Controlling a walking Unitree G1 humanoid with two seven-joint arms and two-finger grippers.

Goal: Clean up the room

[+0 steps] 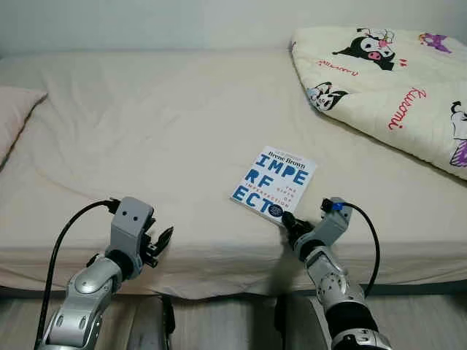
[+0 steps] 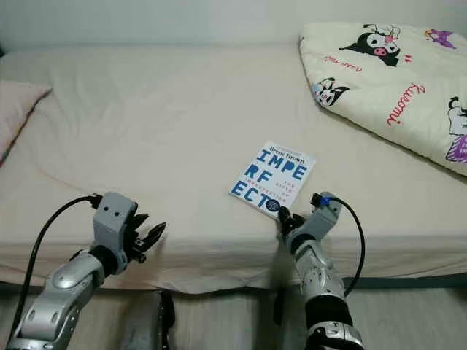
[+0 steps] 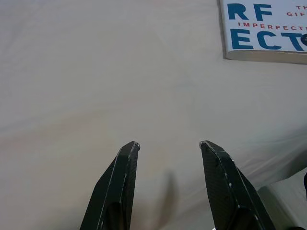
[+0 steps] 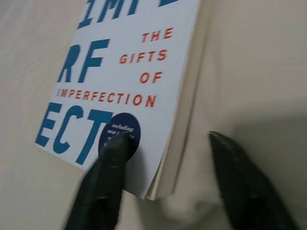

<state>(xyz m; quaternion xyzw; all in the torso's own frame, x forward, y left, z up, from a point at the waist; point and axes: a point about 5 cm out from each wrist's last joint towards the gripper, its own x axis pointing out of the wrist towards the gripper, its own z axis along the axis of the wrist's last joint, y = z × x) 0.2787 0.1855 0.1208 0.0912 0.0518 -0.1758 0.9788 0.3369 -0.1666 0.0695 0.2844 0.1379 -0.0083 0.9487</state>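
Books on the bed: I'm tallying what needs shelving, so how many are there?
1. The book lies flat near the bed's front edge, just ahead of the right hand. More could be hidden under the blanket.

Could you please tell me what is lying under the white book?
The book lies flat on the beige bed sheet; the right gripper straddles its near corner. Whatever is directly beneath the cover is hidden.

A wide bed [image 1: 168,131] in a beige sheet spans the frame, a pale wall [image 1: 146,22] along the top, grey floor [image 1: 219,324] along the bottom edge.
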